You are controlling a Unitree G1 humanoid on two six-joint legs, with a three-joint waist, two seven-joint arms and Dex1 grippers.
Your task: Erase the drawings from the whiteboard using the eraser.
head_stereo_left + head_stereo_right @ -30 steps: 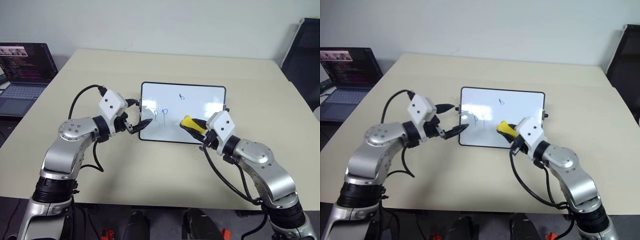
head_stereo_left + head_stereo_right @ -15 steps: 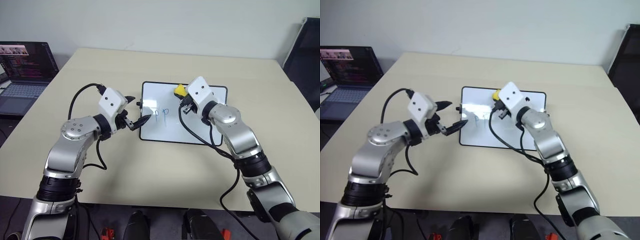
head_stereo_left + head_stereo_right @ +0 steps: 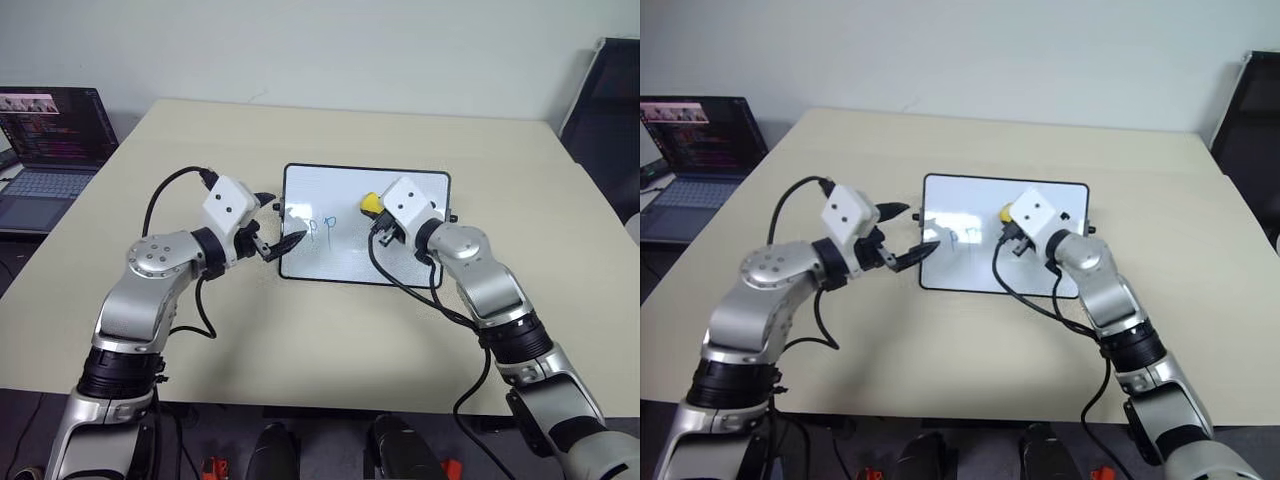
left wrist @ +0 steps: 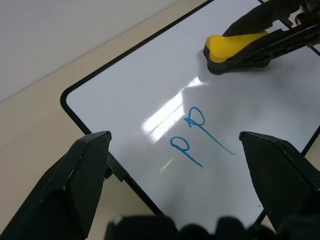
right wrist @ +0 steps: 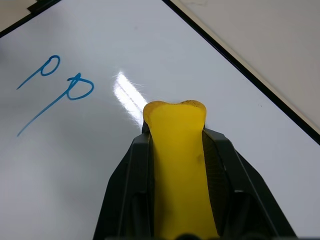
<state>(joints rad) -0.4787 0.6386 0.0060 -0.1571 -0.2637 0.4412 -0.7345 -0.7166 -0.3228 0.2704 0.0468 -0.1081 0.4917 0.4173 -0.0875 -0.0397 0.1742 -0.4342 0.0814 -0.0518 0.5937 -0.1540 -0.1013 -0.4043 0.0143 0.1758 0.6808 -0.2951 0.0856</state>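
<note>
Eraser (image 3: pixel 370 203) sits clamped between the right gripper's (image 5: pixel 176 135) two fingers, its yellow tip sticking out past them and resting on the upper middle of the whiteboard (image 3: pixel 340 255). Board lies flat near the middle of the bench (image 3: pixel 300 330). Two blue "p" drawings (image 3: pixel 320 227) are on the board's left part, well apart from the eraser tip, with white surface between them. Left gripper (image 3: pixel 283 243) has its fingers spread wide with nothing between them, and it hangs at the board's left edge, pointing toward the drawings. Laptop (image 3: pixel 45 150) stands open beyond the bench's far left corner.
</note>
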